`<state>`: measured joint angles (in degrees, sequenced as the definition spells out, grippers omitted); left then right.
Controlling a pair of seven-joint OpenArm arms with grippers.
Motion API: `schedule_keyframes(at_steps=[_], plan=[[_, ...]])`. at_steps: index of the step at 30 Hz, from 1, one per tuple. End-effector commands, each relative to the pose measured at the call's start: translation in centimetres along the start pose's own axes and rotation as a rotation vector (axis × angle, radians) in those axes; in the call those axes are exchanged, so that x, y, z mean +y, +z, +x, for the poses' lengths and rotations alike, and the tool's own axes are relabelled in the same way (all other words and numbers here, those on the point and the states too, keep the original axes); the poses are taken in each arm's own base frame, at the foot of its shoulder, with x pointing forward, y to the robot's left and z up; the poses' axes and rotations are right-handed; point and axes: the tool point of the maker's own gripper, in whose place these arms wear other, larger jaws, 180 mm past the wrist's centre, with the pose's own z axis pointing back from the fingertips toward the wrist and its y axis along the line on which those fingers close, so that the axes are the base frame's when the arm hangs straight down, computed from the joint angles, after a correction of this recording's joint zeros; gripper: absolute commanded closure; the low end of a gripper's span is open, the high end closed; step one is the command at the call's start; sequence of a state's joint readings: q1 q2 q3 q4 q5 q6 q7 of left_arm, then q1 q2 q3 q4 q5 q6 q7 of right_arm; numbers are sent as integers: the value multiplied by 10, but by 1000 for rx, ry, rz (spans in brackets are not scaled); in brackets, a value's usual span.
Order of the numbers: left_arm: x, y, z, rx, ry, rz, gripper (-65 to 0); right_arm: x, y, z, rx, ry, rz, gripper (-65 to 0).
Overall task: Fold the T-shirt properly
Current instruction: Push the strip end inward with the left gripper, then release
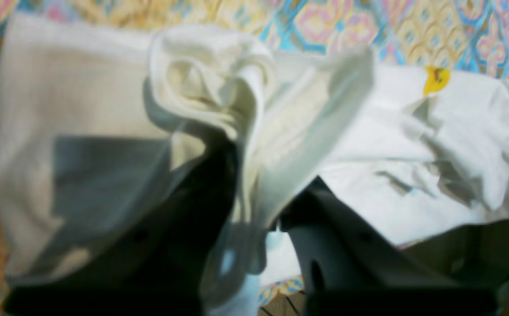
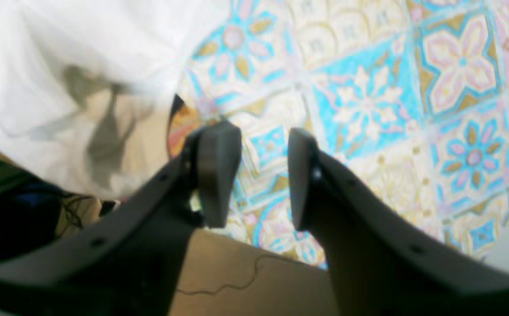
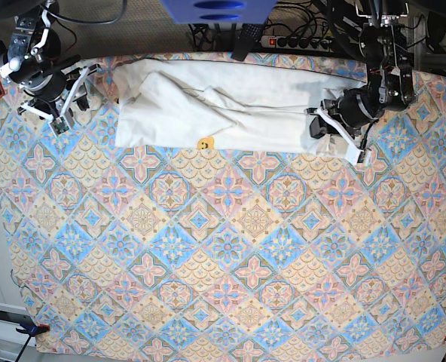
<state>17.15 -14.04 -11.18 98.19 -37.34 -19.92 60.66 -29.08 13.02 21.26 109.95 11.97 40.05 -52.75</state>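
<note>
We see nothing on the near and middle stretch of the patterned tablecloth [image 3: 223,256]; everything sits along the far edge. No containers in any view.

The T-shirt [image 3: 230,113] lies as a long white band across the far part of the tablecloth, partly folded, with bunched ridges running left to right. A small yellow bit of its print [image 3: 205,142] peeks out at the near edge, left of center; we see the same yellow spot in the left wrist view on a flat part of the cloth.

The left gripper [image 1: 259,219] is at the shirt's right end in the base view. In the left wrist view its jaws are clenched on a gathered fold of the white T-shirt, cloth bulging up just past the tips. That view is blurred.

The right gripper [image 2: 259,175] is at the far left corner in the base view, just off the shirt's left end. Its jaws stand apart, released, nothing between them, only tablecloth pattern below. The shirt's edge shows at the left of the right wrist view, apart from the fingers [image 2: 217,171].

Beyond the far edge we see cables and a power strip [image 3: 298,43].
</note>
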Motion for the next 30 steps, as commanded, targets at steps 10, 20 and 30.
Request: schedule_keyframes(at_steps=[10, 20, 30], plan=[[-23, 7, 7, -27, -76, -55, -299, -7, 5, 8, -30, 14, -19, -203], [-13, 70, 45, -167, -130, -33, -300, -5, 5, 8, -27, 16, -14, -203], [48, 82, 40, -115, -85, 85, -300, 14, 6, 13, -47, -82, 103, -206]])
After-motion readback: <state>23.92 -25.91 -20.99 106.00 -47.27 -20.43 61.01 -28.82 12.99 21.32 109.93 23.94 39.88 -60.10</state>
